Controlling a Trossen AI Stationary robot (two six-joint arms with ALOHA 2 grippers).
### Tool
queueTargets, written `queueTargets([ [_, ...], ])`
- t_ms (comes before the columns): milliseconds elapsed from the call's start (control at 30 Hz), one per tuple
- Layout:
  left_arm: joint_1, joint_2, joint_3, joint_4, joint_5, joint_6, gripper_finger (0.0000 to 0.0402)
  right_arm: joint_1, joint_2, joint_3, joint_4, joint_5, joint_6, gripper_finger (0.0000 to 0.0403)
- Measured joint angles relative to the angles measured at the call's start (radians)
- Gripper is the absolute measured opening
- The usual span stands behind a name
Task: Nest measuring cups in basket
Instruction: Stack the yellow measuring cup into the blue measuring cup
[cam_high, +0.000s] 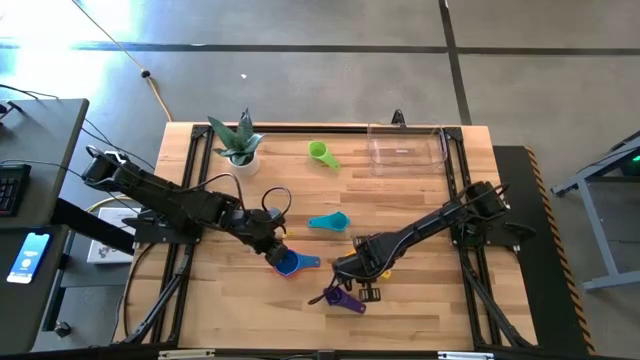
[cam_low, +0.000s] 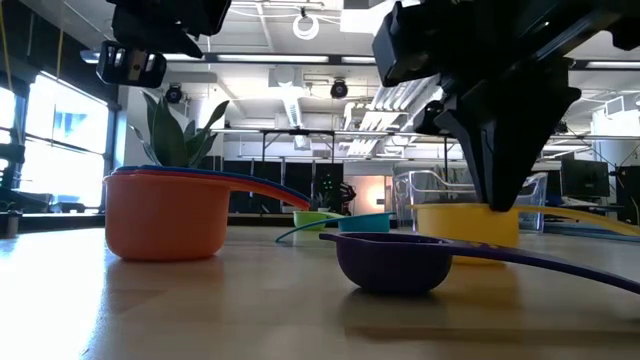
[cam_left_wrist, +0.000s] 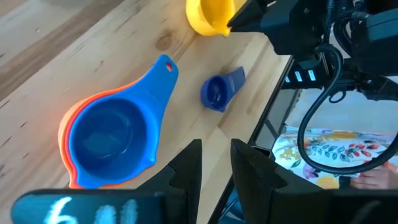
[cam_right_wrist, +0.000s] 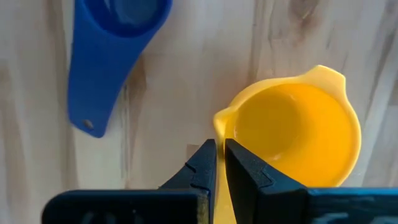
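The right gripper (cam_right_wrist: 216, 163) jaws pinch the yellow cup (cam_right_wrist: 298, 134) at its rim; that thin hold could slip, dropping it onto the bench (cam_high: 420, 300) short of the basket (cam_high: 408, 147)

Bright daylight glares off the floor at the high view's upper left, ceiling strip lights glow behind the low view's silhouetted arms, and the table (cam_high: 420, 300) is evenly lit with soft shadows.
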Motion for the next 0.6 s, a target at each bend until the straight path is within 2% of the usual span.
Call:
queueTargets([
  [400,0.001,0.000,0.000,0.000,-0.004,0.000,0.0076,-0.001,0.000,0.000,0.008,-0.025,0.027,0.0031],
  [600,0.018,0.000,0.000,0.000,-0.004,0.000,0.0076,-0.002,0.000,0.000,0.007,-0.052,0.026,0.0085],
])
